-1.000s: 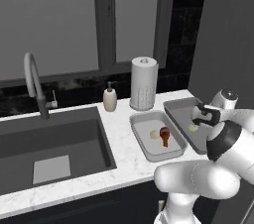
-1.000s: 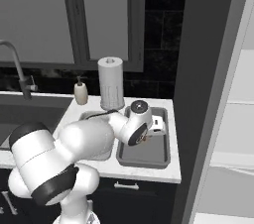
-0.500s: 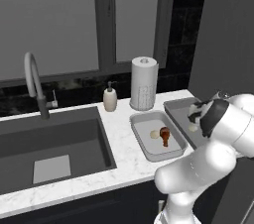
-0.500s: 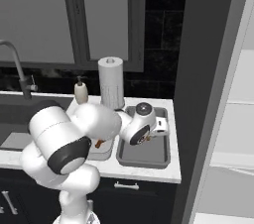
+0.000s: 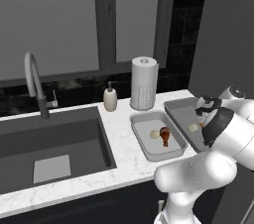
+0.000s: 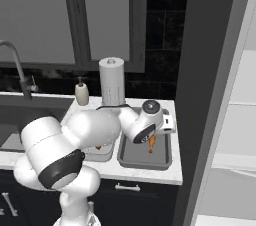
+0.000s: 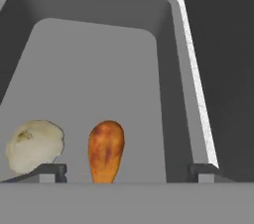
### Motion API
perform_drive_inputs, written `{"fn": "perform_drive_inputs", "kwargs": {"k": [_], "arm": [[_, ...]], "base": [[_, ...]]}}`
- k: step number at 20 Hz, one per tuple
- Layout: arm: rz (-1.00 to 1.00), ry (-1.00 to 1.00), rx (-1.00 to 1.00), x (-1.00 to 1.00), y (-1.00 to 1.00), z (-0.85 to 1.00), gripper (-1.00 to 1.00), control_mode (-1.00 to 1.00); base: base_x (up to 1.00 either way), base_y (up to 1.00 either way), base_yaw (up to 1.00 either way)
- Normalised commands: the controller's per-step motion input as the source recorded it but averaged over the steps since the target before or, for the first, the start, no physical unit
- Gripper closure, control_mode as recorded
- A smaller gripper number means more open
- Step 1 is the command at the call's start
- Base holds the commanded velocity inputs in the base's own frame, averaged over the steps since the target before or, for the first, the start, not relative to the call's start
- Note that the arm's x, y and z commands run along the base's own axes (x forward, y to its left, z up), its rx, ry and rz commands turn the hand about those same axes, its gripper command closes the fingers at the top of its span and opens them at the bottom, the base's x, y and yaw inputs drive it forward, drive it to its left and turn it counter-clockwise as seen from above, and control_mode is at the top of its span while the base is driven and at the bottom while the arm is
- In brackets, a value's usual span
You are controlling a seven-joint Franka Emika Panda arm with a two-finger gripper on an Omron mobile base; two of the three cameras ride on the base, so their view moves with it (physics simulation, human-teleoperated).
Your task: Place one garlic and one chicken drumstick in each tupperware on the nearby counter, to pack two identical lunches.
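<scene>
Drumstick [image 7: 105, 151] glossy orange-brown, teardrop-shaped

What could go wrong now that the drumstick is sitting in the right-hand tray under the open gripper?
The open gripper hangs low over the drumstick, whose lower end lies between the fingertips; lifting away at an angle might drag it. The garlic lies close beside one fingertip, so a sideways move could nudge it. The arm also crowds the right tupperware, and a wide swing might bump it.

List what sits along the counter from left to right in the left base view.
Faucet → sink → soap bottle → paper towel roll → first tray with garlic and drumstick → second tray under the claw.
</scene>
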Motion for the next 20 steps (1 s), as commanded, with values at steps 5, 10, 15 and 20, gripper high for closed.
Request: {"fn": "perform_drive_inputs", "kwargs": {"k": [5,10,15,20], "arm": [[0.0,-0.16,-0.13,-0.5,0.76,0.99,-1.0,-1.0],[0.0,-0.13,-0.21,-0.44,1.0,0.89,-1.0,-1.0],[-0.03,-0.11,-0.17,-0.37,0.99,0.76,-1.0,-1.0],[-0.15,-0.02,0.08,-0.43,0.92,0.47,-1.0,-1.0]], "base": [[0.0,0.0,0.0],[0.0,0.0,0.0],[0.0,0.0,0.0],[0.0,0.0,0.0]]}}
